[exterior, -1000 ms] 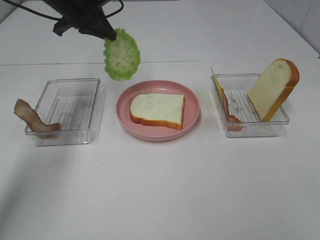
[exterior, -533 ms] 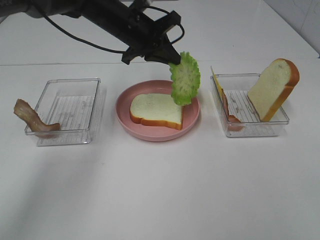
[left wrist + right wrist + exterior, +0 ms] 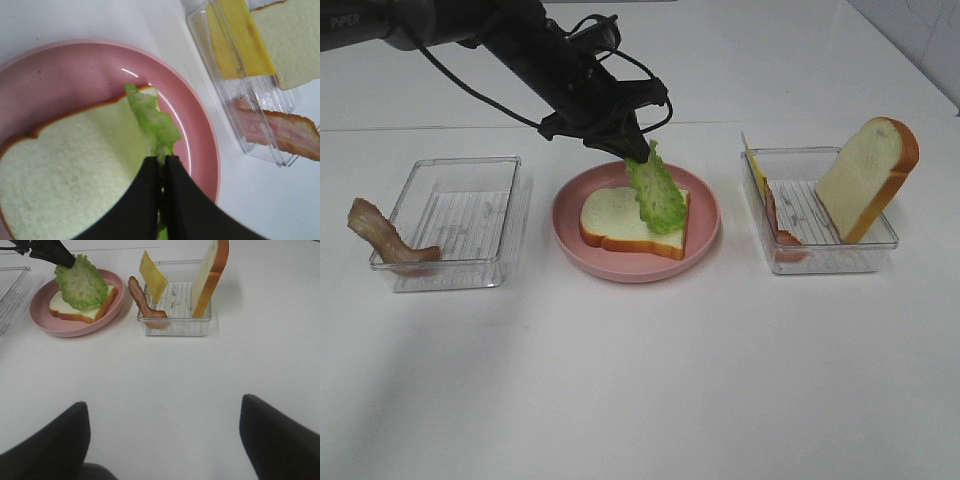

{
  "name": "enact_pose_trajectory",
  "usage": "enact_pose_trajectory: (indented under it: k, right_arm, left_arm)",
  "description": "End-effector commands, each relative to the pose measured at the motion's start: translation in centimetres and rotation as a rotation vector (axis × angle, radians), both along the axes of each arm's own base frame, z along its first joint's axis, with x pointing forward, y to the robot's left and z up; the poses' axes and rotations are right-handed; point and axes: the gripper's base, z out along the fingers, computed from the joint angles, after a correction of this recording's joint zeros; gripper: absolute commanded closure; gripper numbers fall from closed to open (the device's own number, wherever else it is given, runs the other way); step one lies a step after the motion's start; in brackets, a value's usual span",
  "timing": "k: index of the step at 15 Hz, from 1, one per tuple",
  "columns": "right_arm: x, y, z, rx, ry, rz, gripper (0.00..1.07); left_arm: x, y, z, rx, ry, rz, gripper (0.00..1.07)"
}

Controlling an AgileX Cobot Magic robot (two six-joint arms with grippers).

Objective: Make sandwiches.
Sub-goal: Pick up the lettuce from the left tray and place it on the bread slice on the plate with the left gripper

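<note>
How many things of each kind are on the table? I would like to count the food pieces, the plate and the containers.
White toy bread slices with orange-brown crust: 2
Ruffled green lettuce leaf: 1
Brown bacon strips: 2
Thin yellow cheese slice: 1
Round pink plate: 1
Clear plastic containers: 2
Total: 9

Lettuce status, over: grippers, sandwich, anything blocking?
Left gripper shut on lettuce; right gripper open, back from the plate. Lettuce hangs tilted over the bread slice on the pink plate, not released. Nothing in the way.
</note>
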Motion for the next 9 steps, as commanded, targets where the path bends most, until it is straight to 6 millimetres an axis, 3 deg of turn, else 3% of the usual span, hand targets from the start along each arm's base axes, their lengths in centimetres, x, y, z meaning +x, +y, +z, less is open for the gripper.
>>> enact_pose_trajectory:
  k: [1,2,4,6,7,8,9]
  right_arm:
    - [-0.1,0.0,0.0,-0.002,-0.021,-0.001,0.30]
    - [-0.1,0.0,0.0,-0.002,-0.021,-0.001,0.30]
    - [-0.1,0.0,0.0,-0.002,-0.021,-0.001,0.30]
    - [-0.1,0.0,0.0,-0.002,-0.021,-0.001,0.30]
    - [-0.1,0.0,0.0,-0.002,-0.021,-0.001,0.30]
    - [-0.1,0.0,0.0,-0.002,-0.021,-0.001,0.30]
    - [-0.1,0.0,0.0,-0.002,-0.021,-0.001,0.30]
  left_arm:
    - [0.1,0.1,-1.0,0.009,0.037,0.038,1.07]
    - [0.2,0.2,-1.4,0.030,0.048,0.053,1.07]
    - [0.3,0.7,-1.8,0.101,0.019,0.042,0.92]
    - [0.4,1.0,-1.9,0.146,-0.005,0.031,0.62]
    - [0.5,1.2,-1.8,0.168,-0.020,0.025,0.40]
    - [0.5,1.3,-1.6,0.183,-0.030,0.020,0.27]
    - [0.5,1.4,-1.3,0.187,-0.035,0.018,0.23]
